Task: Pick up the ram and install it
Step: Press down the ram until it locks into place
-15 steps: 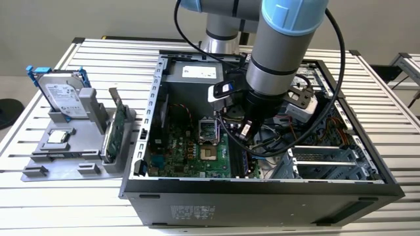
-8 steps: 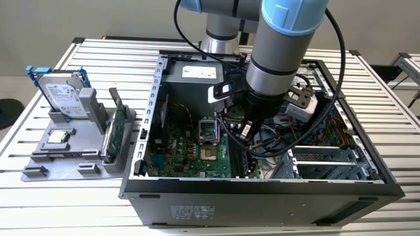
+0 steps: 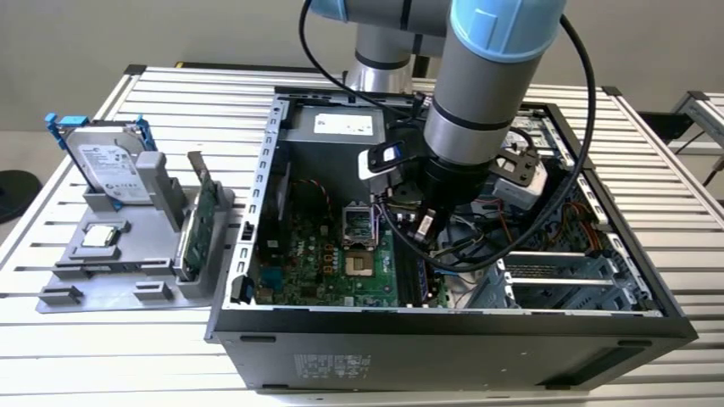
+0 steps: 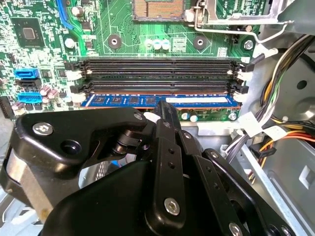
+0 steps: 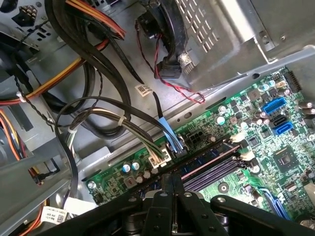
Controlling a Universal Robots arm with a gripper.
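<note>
While my arm reaches down into the open computer case [image 3: 453,326], the parts holder [image 3: 125,271] sits outside it at the exterior view's left, on the slatted surface [image 3: 68,356], with the silver hard drive [image 3: 108,165] and the green card [image 3: 202,233] standing in it. Moving right, the motherboard [image 3: 328,254] lies on the case floor, and my hand [image 3: 430,222] hangs low over its edge beside the memory slots. In the second wrist view the ram [image 4: 157,100] stands on edge in the slot nearest the board's edge, next to three empty dark slots [image 4: 157,64], and my hand [image 4: 165,109] is clenched on the stick's upper edge near its middle. I judge this to be the install step, with the pick-up done. Whether the stick is fully seated I cannot tell; the pale latches [image 4: 241,88] at the slots' ends look not yet closed over it. Finishing would call for a straight, even push down.
</note>
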